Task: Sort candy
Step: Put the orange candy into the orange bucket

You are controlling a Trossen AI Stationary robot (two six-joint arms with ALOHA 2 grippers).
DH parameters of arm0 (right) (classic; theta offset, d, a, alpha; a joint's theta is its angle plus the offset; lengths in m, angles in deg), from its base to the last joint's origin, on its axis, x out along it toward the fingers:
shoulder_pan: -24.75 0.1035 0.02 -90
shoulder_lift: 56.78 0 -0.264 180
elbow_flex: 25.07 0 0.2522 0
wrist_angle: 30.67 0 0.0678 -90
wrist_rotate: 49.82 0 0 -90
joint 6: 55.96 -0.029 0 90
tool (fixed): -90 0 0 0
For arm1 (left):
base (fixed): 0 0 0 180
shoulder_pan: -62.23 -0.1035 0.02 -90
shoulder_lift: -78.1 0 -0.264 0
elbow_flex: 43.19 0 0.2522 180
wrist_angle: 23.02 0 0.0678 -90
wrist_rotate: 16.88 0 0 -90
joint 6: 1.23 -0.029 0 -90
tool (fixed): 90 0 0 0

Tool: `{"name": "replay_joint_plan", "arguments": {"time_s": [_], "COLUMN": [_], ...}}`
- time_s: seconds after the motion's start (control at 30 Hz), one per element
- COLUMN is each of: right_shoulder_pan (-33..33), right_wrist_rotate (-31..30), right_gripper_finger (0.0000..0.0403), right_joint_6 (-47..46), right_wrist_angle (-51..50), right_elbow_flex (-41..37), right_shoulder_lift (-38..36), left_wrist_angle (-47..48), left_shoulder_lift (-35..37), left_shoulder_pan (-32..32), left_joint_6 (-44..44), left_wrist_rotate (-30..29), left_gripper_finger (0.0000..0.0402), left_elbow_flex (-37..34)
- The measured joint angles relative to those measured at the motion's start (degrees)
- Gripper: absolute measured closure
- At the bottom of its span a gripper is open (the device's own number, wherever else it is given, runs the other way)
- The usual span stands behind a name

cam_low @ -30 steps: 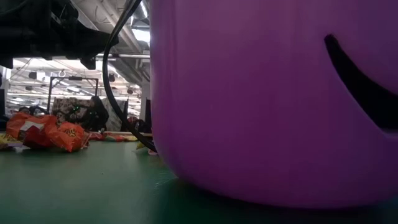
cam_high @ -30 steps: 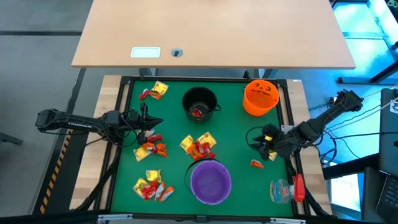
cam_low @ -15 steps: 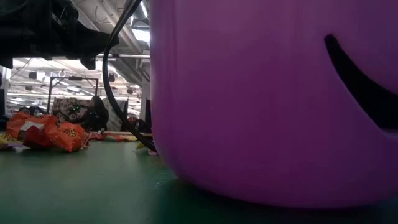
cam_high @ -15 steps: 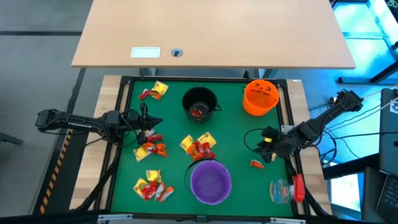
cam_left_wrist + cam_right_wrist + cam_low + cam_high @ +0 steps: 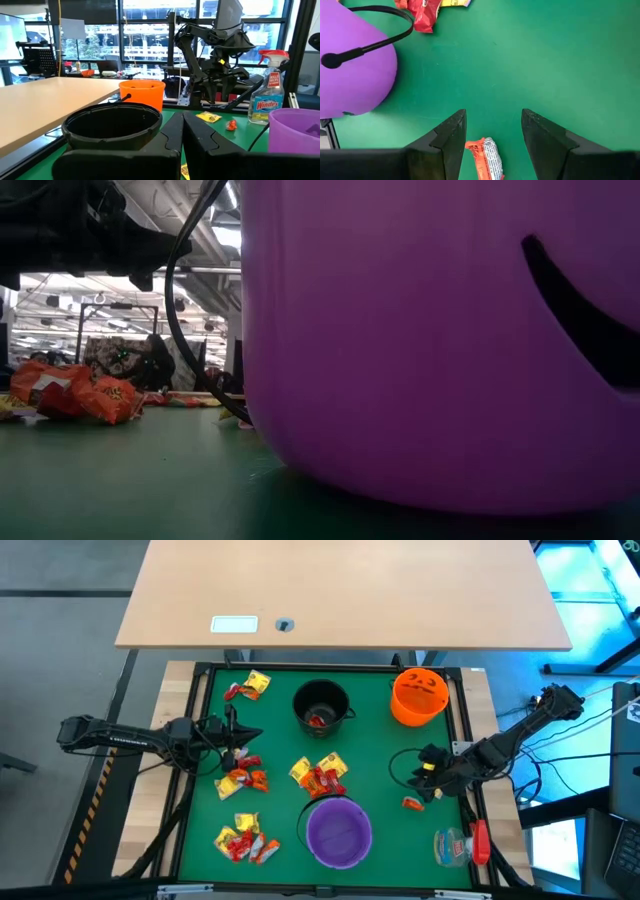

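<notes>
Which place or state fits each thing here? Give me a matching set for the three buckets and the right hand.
1. orange bucket
2. black bucket
3. purple bucket
4. right hand

a. open above a lone orange candy
b. far right corner of the mat
c. near edge, middle
d. holds red candy

Pairs: 1-b, 2-d, 3-c, 4-a

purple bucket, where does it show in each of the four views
High view: purple bucket at the mat's near edge, centre.
Low view: it fills most of the picture, carved mouth at the right.
Left wrist view: its rim shows at the right edge, beyond the shut left pincer.
Right wrist view: upper left, black handle arching over it.
Shared landmark: the lone orange candy beside it, lying between the open right pincer's fingers.
</notes>
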State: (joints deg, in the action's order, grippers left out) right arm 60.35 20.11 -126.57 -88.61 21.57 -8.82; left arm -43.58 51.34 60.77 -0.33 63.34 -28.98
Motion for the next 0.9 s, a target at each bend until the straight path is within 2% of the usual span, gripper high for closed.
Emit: {"name": "replay_joint_plan", "arguments": {"time_s": [0.6, 0.77, 0.9], "right_shoulder_pan": [0.0, -0.1, -3.2], "right_wrist_rotate": [-1.7, 0.5, 4.5], "right_gripper_finger": [0.0217, 0.0217, 0.0217], "right_joint_6": [7.0, 7.5, 7.8], "right_wrist_angle": [4.1, 0.1, -3.8], "right_elbow_flex": [0.1, 0.1, 0.1], "right_shoulder_lift": [-0.1, -0.1, 0.3], "left_wrist_angle": [0.0, 0.0, 0.0], "left_shoulder_lift": [0.0, 0.0, 0.0], "left_shoulder_pan": [0.0, 0.0, 0.0], "left_joint_6": [0.1, 0.3, 0.5], "left_wrist_rotate": [0.4, 0.4, 0.4], "left_gripper_finger": [0.0401, 0.0401, 0.0401], "left_elbow_flex": [0.0, 0.0, 0.0]}}
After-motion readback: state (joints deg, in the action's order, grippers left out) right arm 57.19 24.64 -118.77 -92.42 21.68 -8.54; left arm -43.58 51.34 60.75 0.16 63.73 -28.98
